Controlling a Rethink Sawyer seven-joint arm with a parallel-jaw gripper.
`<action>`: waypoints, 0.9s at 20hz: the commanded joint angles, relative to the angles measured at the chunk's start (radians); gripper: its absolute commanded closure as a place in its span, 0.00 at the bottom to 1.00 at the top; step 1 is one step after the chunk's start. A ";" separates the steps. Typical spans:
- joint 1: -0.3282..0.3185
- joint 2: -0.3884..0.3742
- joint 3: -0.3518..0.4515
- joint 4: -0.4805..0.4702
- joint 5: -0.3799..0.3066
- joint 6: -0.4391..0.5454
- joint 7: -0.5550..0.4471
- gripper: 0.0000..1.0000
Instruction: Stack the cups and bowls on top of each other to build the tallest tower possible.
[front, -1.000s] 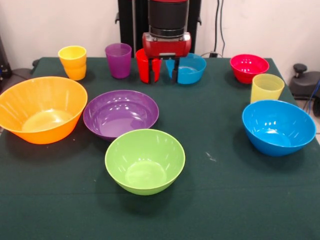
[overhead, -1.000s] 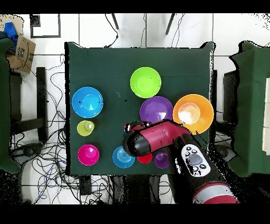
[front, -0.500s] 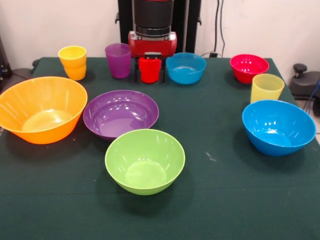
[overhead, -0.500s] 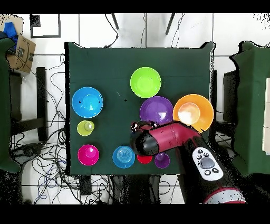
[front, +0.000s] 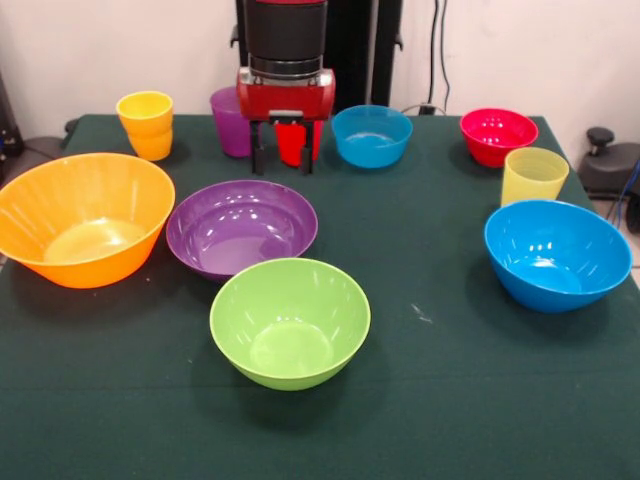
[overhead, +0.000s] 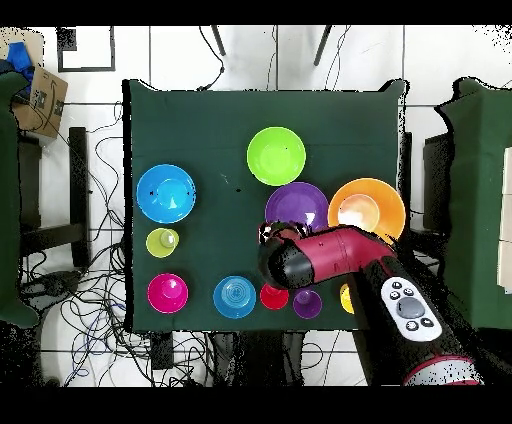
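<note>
Your tool (front: 283, 160) hangs low at the far side of the surface (front: 430, 400), its two dark fingers (front: 258, 160) spread apart and clasping nothing. The red cup (front: 291, 142) stands just behind them, seen through the gap, and I cannot tell whether either finger touches it. From overhead the arm's red and black body covers the tool, and the red cup (overhead: 274, 296) shows just beside it.

The purple cup (front: 228, 120) sits close to the tool's side, partly hidden by the red housing. The orange-yellow cup (front: 146, 124) stands further along the same far row. The small blue bowl (front: 371, 135) rests on the other side of the tool, then the red-pink bowl (front: 497, 134) near the corner. The pale yellow cup (front: 533, 175) stands just in front of that bowl.

Nothing is stacked: the four large bowls all sit upright and separate. The orange bowl (front: 82, 216) and the purple bowl (front: 241, 226) sit nearly touching, the green bowl (front: 289, 320) lies just in front of the purple one, and the large blue bowl (front: 556, 253) is well apart at the opposite side.
</note>
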 joint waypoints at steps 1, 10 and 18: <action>0.016 0.157 0.075 -0.156 -0.116 0.021 -0.150 0.00; 0.051 0.273 0.063 -0.228 -0.158 -0.043 -0.097 0.00; 0.038 0.279 0.074 -0.233 -0.168 -0.028 -0.104 0.00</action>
